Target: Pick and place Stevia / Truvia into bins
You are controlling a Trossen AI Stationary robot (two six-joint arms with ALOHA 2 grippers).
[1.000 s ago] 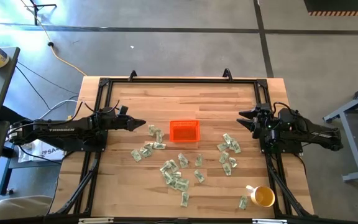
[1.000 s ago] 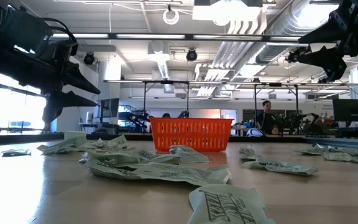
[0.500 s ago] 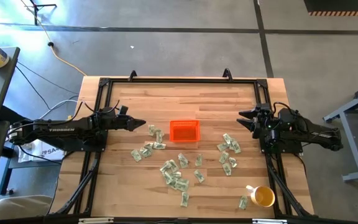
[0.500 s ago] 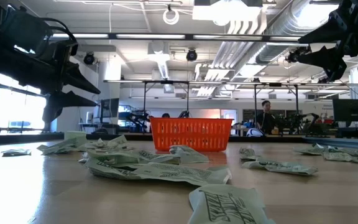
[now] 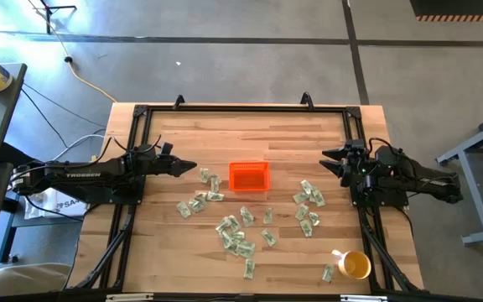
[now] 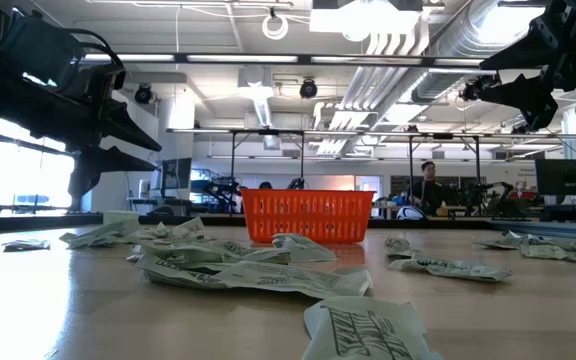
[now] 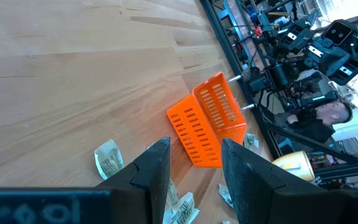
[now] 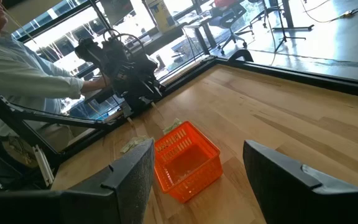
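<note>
The orange bin (image 5: 249, 176) sits mid-table between the left gripper (image 5: 193, 168) and right gripper (image 5: 325, 162), both empty with fingers apart, apparently above the tabletop. Stevia packets (image 5: 235, 235) lie scattered on its near side. Nothing has moved since earlier.

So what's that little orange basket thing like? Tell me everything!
The orange bin is a small rectangular tray that looks like plastic, with low walls full of thin slots. It stands upright on the wooden table, near the middle, between the two arms. It looks empty inside. Green and white packets lie scattered close by, and neither gripper touches it.
</note>
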